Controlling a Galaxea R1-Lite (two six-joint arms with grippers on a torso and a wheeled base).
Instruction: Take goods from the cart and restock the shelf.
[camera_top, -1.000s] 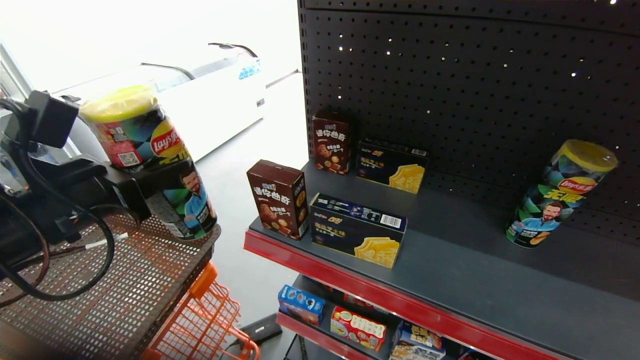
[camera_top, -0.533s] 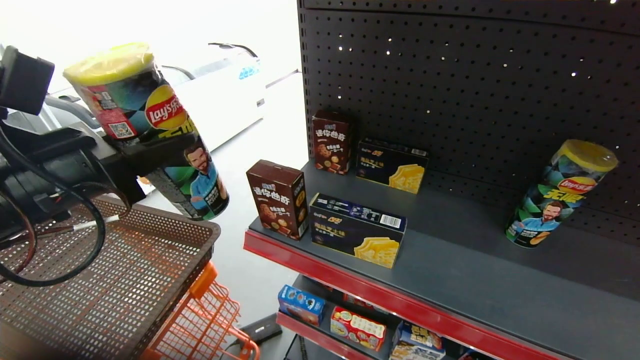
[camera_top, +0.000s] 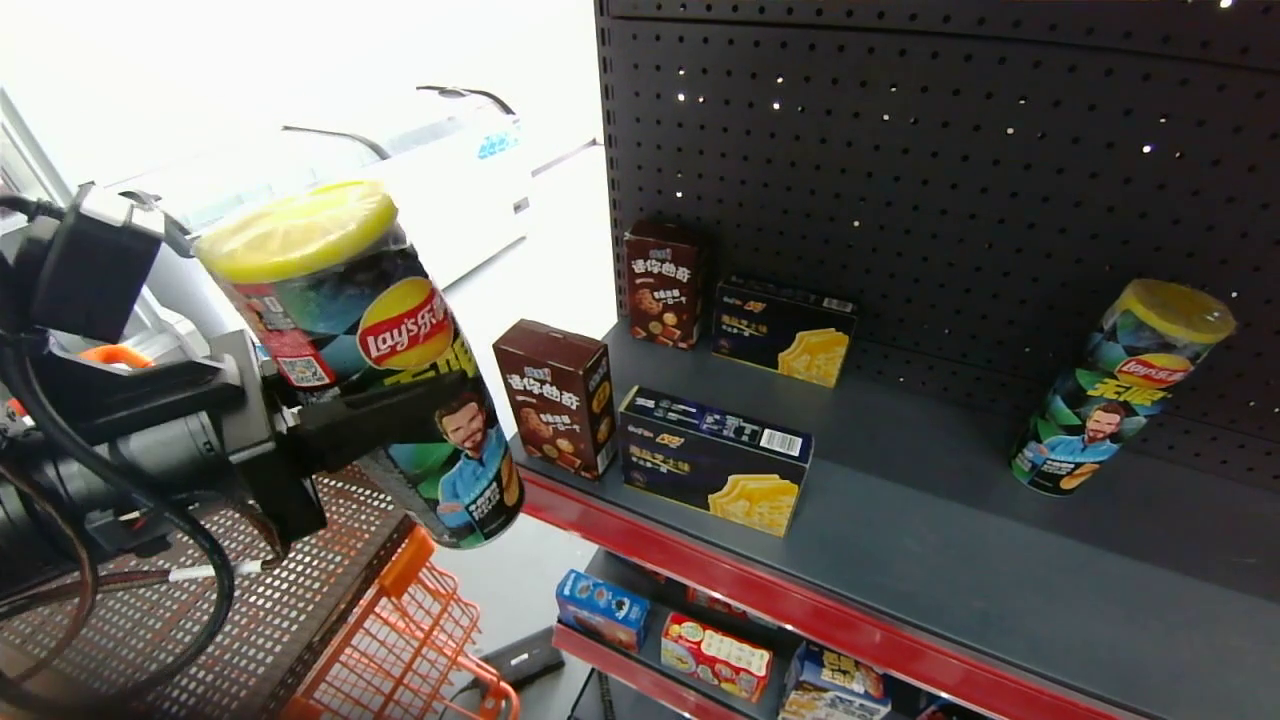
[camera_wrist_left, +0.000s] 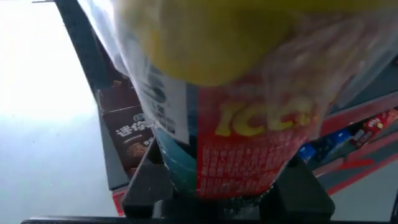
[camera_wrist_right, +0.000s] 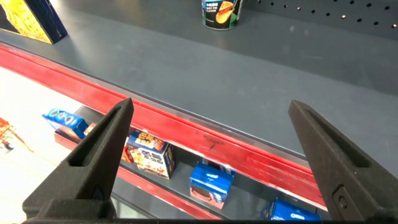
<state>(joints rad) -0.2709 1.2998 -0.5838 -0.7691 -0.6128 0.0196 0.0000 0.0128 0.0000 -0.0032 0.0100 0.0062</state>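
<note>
Left of the shelf (camera_top: 900, 540), above the cart basket (camera_top: 250, 620), the left gripper (camera_top: 375, 430) has its fingers clamped across the chip can (camera_top: 350, 320), tilted lid-up, probably so it can stand on the shelf like the matching can (camera_top: 1120, 390). The right gripper (camera_wrist_right: 211, 106) hangs over the shelf's front edge, fingers spread wide and empty.

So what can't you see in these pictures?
Head view: far finger of left gripper, behind the chip can.
Left wrist view: most of the brown box, behind that can.
Head view: lower-shelf boxes, partly under the red shelf lip, cut by the bottom edge.
Head view: inside of the cart, under the mesh basket.
</note>
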